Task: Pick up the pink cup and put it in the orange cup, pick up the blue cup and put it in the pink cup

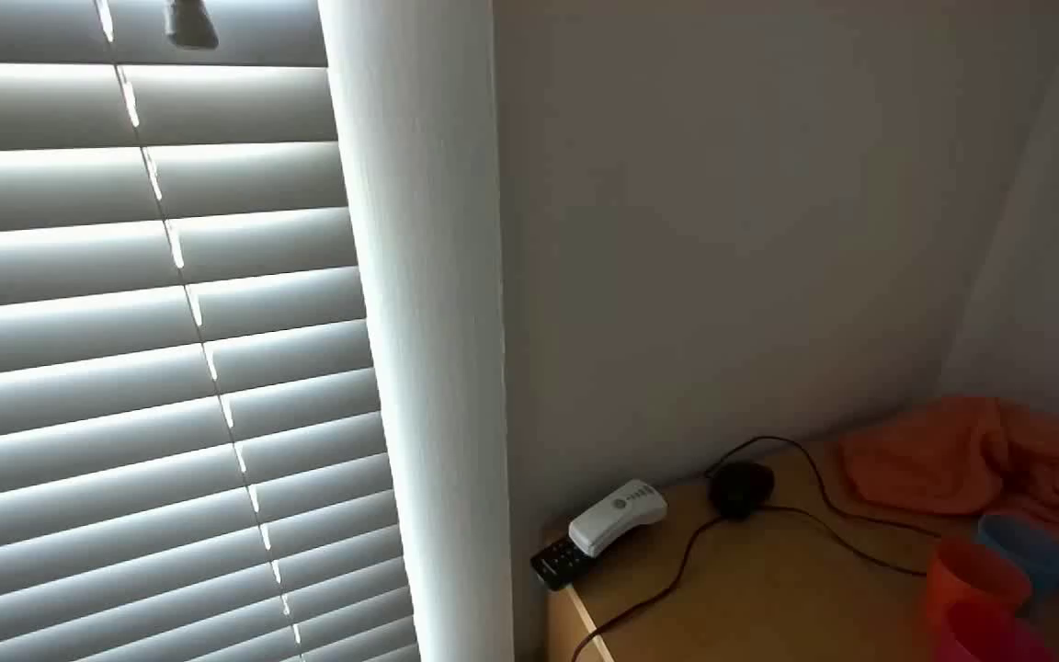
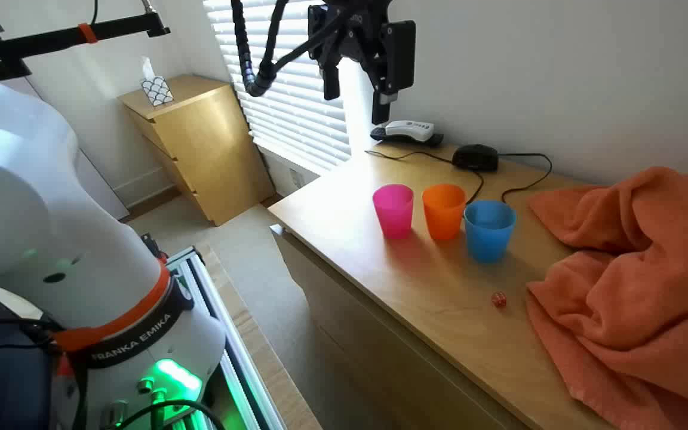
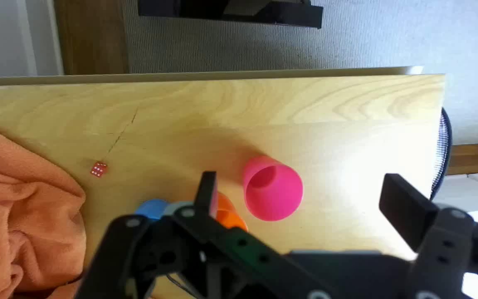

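The tool (image 2: 356,100) points down, fingers (image 3: 407,211) spread wide apart and holding nothing. Below it the pink cup (image 3: 273,191) stands upright on the bench (image 3: 347,99), showing between them in the wrist view but off-centre toward the finger that partly hides the orange cup (image 3: 228,212), so a shift that way seems needed.

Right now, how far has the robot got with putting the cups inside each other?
Nothing looks done yet: the pink cup, orange cup and blue cup stand in a row, none inside another. Nothing is gripped: the hand hangs open and empty, higher than the cups. Both moves are left: pink into orange, then blue into pink.
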You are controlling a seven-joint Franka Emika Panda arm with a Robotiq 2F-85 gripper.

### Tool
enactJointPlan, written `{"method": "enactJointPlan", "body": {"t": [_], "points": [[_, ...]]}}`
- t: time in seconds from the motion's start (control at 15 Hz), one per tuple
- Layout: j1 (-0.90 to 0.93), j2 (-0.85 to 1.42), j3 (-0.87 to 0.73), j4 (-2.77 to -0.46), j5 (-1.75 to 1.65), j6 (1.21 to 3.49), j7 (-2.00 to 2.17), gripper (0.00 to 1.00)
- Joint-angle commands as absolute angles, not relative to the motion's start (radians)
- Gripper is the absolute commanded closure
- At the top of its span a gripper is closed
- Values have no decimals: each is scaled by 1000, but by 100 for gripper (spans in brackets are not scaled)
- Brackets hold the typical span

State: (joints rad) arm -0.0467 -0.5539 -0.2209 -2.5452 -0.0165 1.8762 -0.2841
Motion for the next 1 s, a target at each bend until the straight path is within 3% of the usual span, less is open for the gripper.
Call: {"method": "enactJointPlan", "body": {"t": [0.0, 0.47, 0.93], "points": [[-62, -552, -207, -2544, -9, 1875, -291, 0], [-50, -458, -170, -2564, 15, 1888, -212, 0], [-39, -257, -56, -2593, 58, 2098, 41, 0]]}}
